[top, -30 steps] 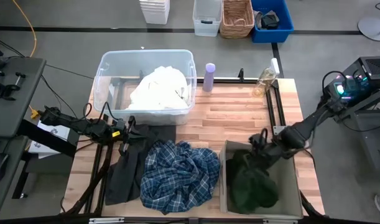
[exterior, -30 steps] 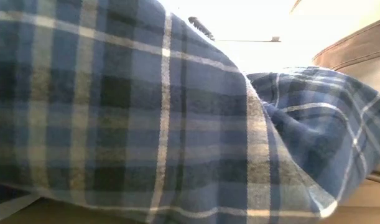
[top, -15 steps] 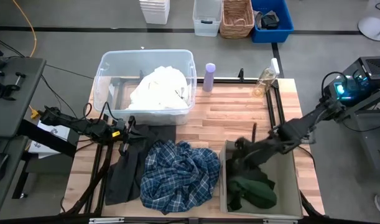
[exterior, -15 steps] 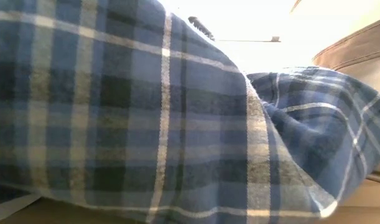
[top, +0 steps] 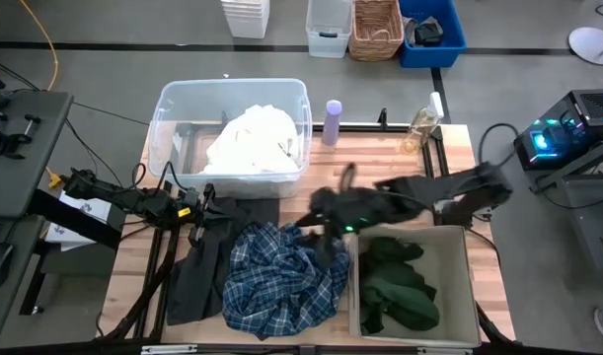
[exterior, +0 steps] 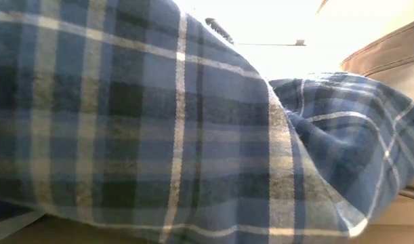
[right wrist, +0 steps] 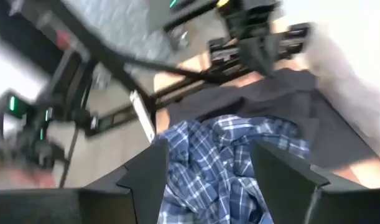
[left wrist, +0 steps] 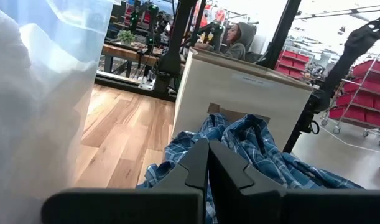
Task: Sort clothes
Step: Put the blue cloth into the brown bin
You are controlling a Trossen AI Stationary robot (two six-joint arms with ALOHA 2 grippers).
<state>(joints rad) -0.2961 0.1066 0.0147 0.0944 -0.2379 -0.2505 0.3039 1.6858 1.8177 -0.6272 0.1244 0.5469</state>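
Right gripper [top: 326, 212], fingers spread with nothing between them, hovers over the plaid shirt [top: 281, 276]; the dark green piece [top: 398, 288] lies in the beige bin [top: 461, 286] just beside it. Left gripper [top: 204, 209], fingers pressed together, rests at the black-grey piece [top: 197, 271]. White pieces [top: 252, 138] fill the clear tub [top: 168, 108] beyond.

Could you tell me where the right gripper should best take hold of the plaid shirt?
Probably from straight above, on a raised fold near the middle of the plaid shirt. It lies crumpled, so ridges stand up for the fingers. The right gripper hovers open at its edge.
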